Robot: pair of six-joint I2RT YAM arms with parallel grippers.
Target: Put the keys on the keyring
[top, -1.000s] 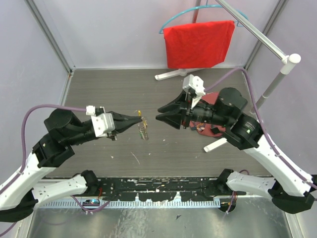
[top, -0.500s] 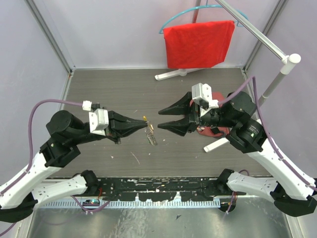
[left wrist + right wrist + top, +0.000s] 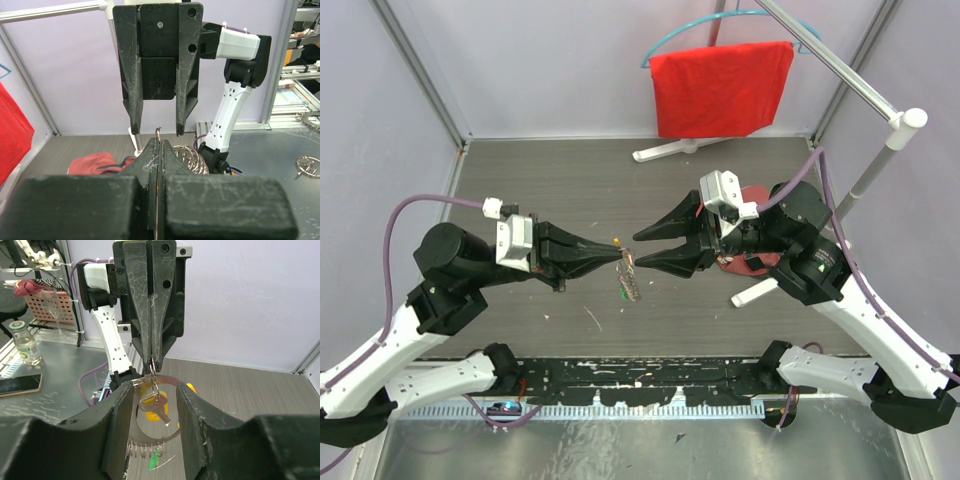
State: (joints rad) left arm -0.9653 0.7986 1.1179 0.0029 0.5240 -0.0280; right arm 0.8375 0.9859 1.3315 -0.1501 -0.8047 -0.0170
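My left gripper (image 3: 623, 256) is shut, pinching the top of the keyring (image 3: 631, 283), which hangs from its tip above the table. In the right wrist view the keyring (image 3: 172, 432) is a grey loop with yellow pieces. A gold-orange key (image 3: 158, 407) hangs inside it, and small rings and a green key (image 3: 155, 460) hang at the bottom. My right gripper (image 3: 640, 250) is open and empty, its jaws just right of the left fingertips. It also shows in the left wrist view (image 3: 157, 134), facing my shut left gripper (image 3: 159, 144).
A red cloth (image 3: 720, 88) hangs on a teal hanger (image 3: 665, 40) from a white rack (image 3: 880, 115) at the back right. Another red cloth (image 3: 752, 198) lies on the table under the right arm. A metal strip (image 3: 640, 372) runs along the near edge.
My left gripper has moved right with the keyring. My right gripper has turned, and its open jaws are now just right of the left fingertips.
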